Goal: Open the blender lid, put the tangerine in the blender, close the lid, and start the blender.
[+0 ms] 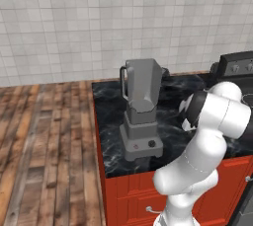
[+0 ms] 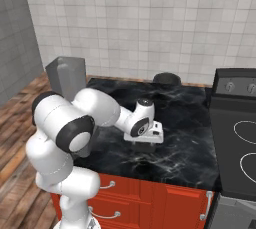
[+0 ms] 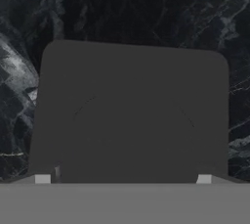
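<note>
Blender lid [image 3: 132,115], a dark grey square cap with rounded corners, lies flat on the black marbled bench [image 3: 146,12] directly beneath the hand camera. The gripper [image 2: 144,148] hangs low over it, jaws spread wide, one fingertip near each side edge of the lid; whether the fingers touch the lid cannot be told. In the right base view the white hand points straight down at the bench, with a dark shape just under it that seems to be the lid, though it is too small to make out clearly.

The blender [image 1: 142,109] stands on the left part of the bench top, close to its left edge. Its tapered grey jar sits on the stepped grey base, the side handle facing left in the left base view, and the jar's rim is bare, with no cap on it. A black knob [image 1: 151,144] and a small red button [image 1: 137,146] show on the front of the base. From the right base view, the jar [image 2: 66,76] rises behind the robot's shoulder.

The bench rests on red cabinets with drawer handles. A dark round object [image 2: 166,78] sits at the back of the bench by the tiled wall. A black stove [image 2: 237,133] adjoins the bench on the right, and wooden flooring lies to the left.
</note>
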### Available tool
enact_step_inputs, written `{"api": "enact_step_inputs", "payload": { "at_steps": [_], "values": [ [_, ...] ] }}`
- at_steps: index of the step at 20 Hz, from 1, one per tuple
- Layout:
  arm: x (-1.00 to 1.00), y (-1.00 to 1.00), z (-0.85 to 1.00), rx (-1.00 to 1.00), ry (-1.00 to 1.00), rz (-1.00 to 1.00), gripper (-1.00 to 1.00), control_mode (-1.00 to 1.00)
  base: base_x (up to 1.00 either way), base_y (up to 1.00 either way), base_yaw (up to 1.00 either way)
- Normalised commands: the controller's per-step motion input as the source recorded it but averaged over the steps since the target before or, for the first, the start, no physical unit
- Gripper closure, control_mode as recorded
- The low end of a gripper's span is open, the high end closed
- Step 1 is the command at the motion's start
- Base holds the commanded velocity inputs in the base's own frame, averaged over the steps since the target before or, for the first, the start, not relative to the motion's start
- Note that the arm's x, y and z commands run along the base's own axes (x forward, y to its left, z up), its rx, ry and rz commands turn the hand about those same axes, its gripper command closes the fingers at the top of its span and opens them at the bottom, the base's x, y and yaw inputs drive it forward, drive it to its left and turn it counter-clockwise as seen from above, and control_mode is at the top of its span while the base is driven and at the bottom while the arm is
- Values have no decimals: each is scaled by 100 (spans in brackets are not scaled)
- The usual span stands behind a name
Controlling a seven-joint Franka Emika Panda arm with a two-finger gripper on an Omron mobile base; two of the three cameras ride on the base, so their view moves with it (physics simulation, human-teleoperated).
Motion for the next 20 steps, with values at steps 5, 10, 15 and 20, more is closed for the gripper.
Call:
{"api": "enact_step_inputs", "payload": {
  "at_steps": [5,10,15,20],
  "values": [
    [17,13,-13,0,3,0,100,-100,0,0,0],
    [15,23,-3,0,1,0,100,-100,0,0,0],
    [-2,4,43,0,-3,5,100,-100,0,0,0],
    [-23,0,96,0,-14,7,100,-100,0,0,0]
  ]
}}
